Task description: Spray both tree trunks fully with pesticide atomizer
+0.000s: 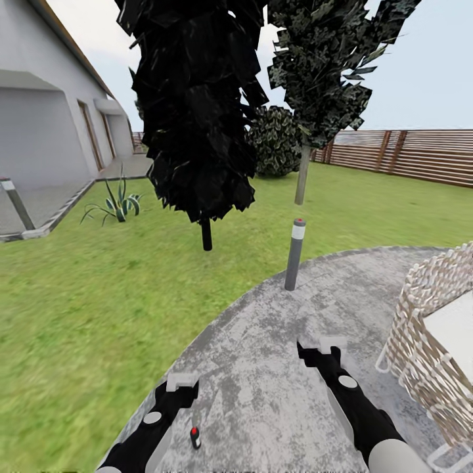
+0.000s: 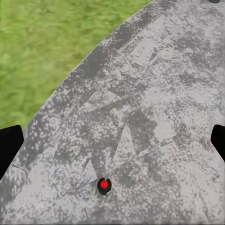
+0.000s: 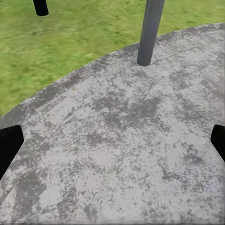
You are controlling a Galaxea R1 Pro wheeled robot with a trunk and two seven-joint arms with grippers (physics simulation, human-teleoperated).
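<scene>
head: two dark leafy trees (image 1: 197, 112) on green grass lawn (image 1: 72, 289) past grey bollard lamp (image 1: 295, 255); small black red-topped atomizer (image 1: 195, 437) on grey speckled paving (image 1: 263, 368) beside left gripper (image 1: 182, 381) | left wrist: left gripper wide, atomizer (image 2: 104, 186) below | right wrist: right gripper (image 3: 112, 140) wide, empty

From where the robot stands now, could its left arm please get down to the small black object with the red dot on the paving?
Probably yes: the small black object lies on bare paving just beside the left gripper. The fingers are spread wide and nothing lies between.
</scene>
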